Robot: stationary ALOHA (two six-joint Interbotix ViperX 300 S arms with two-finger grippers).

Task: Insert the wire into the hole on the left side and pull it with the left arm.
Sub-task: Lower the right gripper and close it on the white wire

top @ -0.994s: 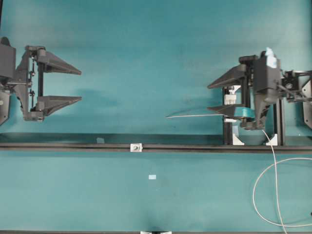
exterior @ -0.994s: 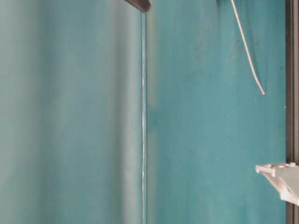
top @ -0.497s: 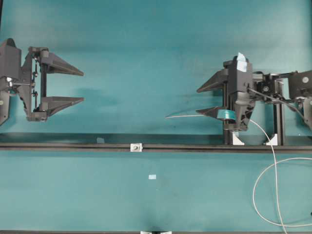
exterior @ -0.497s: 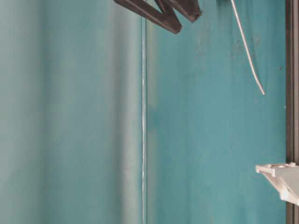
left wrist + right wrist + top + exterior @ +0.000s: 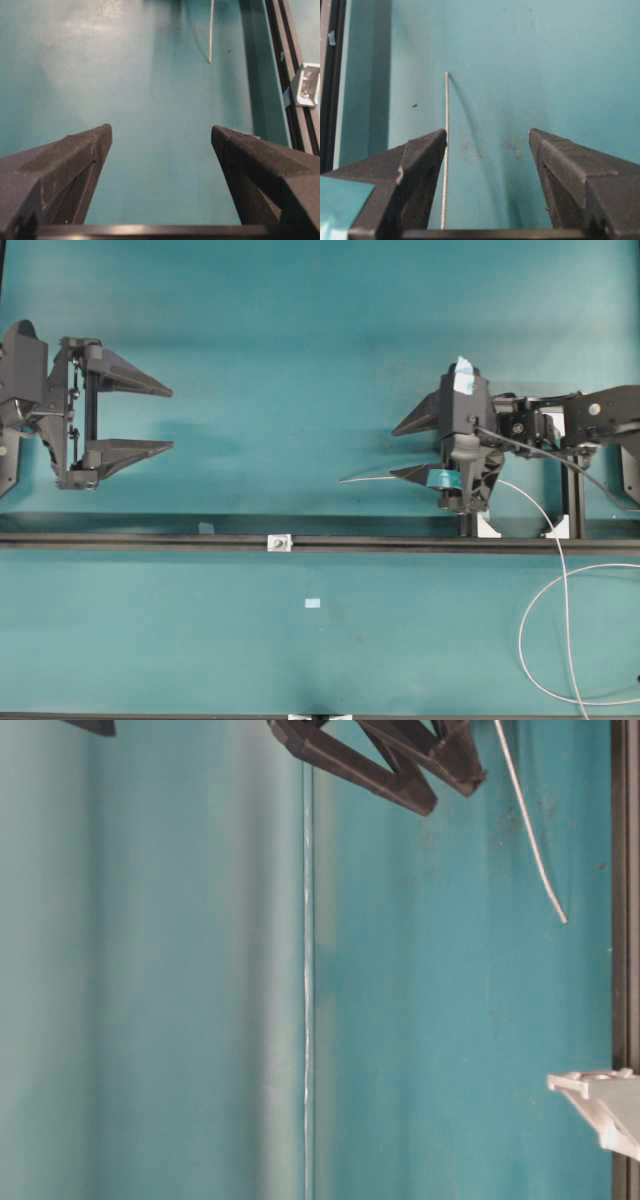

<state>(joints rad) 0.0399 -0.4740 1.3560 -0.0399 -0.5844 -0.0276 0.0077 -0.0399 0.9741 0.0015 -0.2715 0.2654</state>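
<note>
The right gripper [image 5: 487, 145] stands wide open, empty, the wire [image 5: 445, 150] lying along its left finger's inner edge. It should centre over the stiff tip and close squarely. The left gripper [image 5: 168, 418] waits agape, holding nothing, well apart from the hole [image 5: 279, 541] on the black rail [image 5: 140, 539].

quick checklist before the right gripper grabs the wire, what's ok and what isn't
1. Right gripper open: ok.
2. Wire between its fingers: ok, though it runs close beside one finger, not centred.
3. Wire gripped: not ok, nothing closed on it.
4. Wire tip free on the mat: ok.
5. Hole in the block on the rail unblocked: ok.
6. Left gripper open and waiting: ok.
</note>
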